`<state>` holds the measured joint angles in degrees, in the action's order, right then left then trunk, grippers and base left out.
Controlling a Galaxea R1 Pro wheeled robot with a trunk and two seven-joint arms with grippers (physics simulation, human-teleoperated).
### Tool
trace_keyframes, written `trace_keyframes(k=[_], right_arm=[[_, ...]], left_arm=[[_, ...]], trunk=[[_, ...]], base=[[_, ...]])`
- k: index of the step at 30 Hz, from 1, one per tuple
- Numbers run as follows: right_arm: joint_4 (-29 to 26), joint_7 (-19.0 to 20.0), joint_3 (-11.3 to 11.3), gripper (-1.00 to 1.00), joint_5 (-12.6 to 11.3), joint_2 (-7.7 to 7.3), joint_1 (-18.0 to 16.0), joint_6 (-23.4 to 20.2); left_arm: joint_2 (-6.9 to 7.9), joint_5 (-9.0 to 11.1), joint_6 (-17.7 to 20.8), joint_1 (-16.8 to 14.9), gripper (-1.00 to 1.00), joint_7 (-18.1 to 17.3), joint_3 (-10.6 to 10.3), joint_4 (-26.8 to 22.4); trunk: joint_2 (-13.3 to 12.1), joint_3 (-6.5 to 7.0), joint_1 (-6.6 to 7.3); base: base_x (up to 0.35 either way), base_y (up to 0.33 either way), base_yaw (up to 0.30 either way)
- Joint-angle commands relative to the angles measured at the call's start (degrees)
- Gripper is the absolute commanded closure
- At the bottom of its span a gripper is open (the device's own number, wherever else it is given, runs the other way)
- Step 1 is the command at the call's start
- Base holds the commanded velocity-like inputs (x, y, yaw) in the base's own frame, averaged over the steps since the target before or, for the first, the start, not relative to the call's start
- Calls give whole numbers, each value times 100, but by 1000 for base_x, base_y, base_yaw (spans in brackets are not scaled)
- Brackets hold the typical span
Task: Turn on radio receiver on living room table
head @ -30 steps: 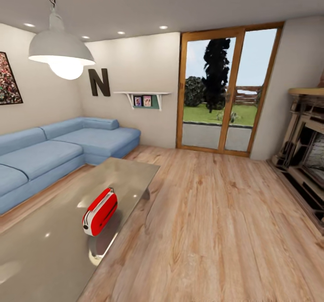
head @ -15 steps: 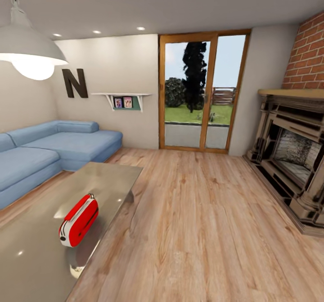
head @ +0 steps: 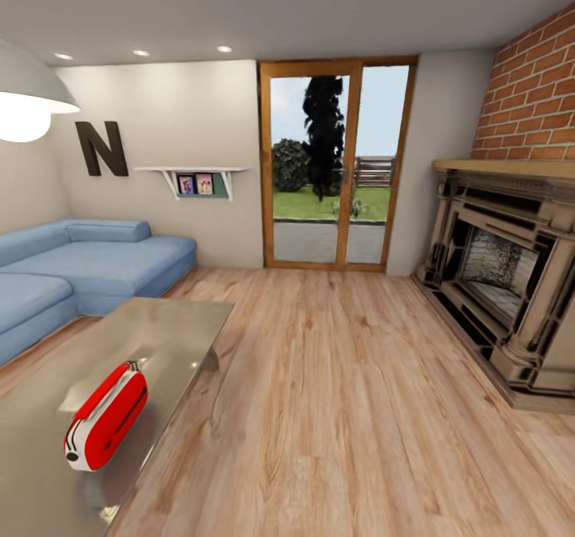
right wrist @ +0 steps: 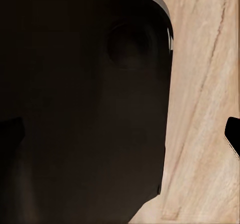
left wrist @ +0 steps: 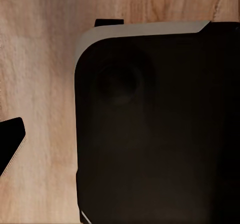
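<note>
radio receiver (head: 105, 427) lies on the table (head: 172, 325) in head view; wrist views leave gripper states unclear.

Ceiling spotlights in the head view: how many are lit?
3. The first spotlight is nearest the hanging lamp, the second spotlight is beside it, and the third spotlight is closest to the glass door. The lamp may hide more.

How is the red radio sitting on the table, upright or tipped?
Upright: the radio receiver stands on the table with its wire handle on top.
</note>
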<state>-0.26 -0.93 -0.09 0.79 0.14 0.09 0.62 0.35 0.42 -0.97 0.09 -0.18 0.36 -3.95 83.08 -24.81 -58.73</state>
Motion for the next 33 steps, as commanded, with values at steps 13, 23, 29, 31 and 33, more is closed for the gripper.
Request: trace_keyframes(k=[13,23,29,31,33], right_arm=[[0,-4,0,-100,8,3,0,0],[0,-3,0,-100,9,3,0,0],[0,-1,0,-100,9,3,0,0],[0,1,0,-100,9,3,0,0],[0,-1,0,-100,9,3,0,0]], left_arm=[[0,0,1,0,-100,0,8,0],[0,-2,0,0,-100,0,8,0],[0,-6,1,0,-100,0,8,0],[0,-6,1,0,-100,0,8,0],[0,-7,1,0,-100,0,8,0]], trunk=[[0,0,0],[0,0,0],[0,0,0],[0,0,0],[0,0,0]], base=[[320,0,-1],[321,0,0],[321,0,0],[321,0,0],[321,0,0]])
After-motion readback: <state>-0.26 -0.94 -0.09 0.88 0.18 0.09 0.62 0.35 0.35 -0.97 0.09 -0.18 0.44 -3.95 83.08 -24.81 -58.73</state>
